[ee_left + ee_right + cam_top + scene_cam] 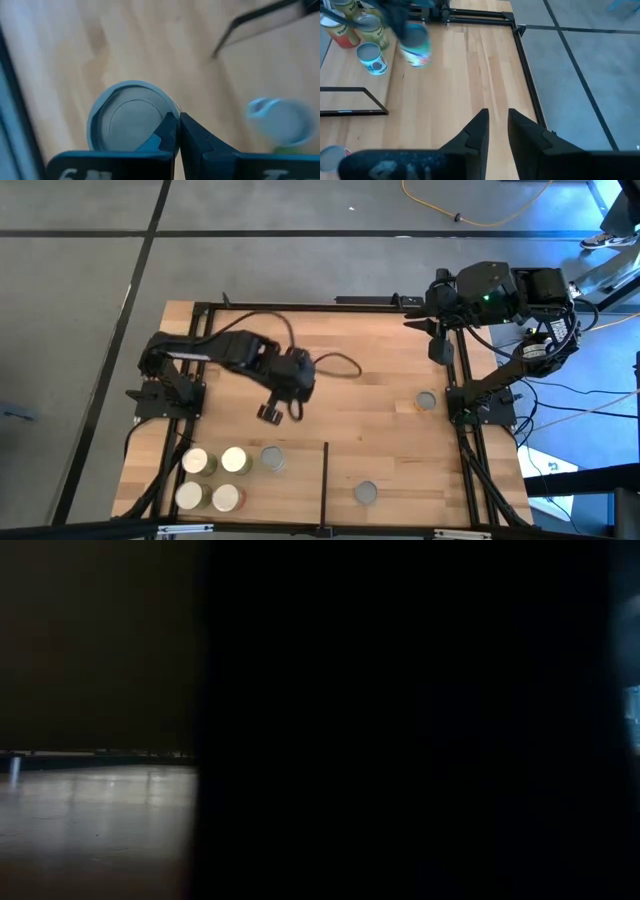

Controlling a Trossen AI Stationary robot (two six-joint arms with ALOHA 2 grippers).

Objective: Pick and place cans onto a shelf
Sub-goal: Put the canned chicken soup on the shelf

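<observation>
My left gripper hangs over the table's middle left, shut on a can with a round grey top. The right wrist view shows this can blurred below the gripper. Several cans stand upright on their bases in the shelf's near left section, left of the thin black divider. One can stands right of the divider. Another can stands toward the right rail. My right gripper waits high at the far right, narrowly open, with nothing between its fingers. My left gripper has the can by its top rim, on one side of the lid. One fingertip lies on the lid side of the rim and the other just outside it, with the fingers almost together. They come slanting down from above. The can hangs below them, top up, clear of the table.
Black frame rails edge the wooden table on all sides. A cable loop sticks out from my left arm above the wood. The middle of the table is bare wood. A dark thing close to the lens blocks most of the low view.
</observation>
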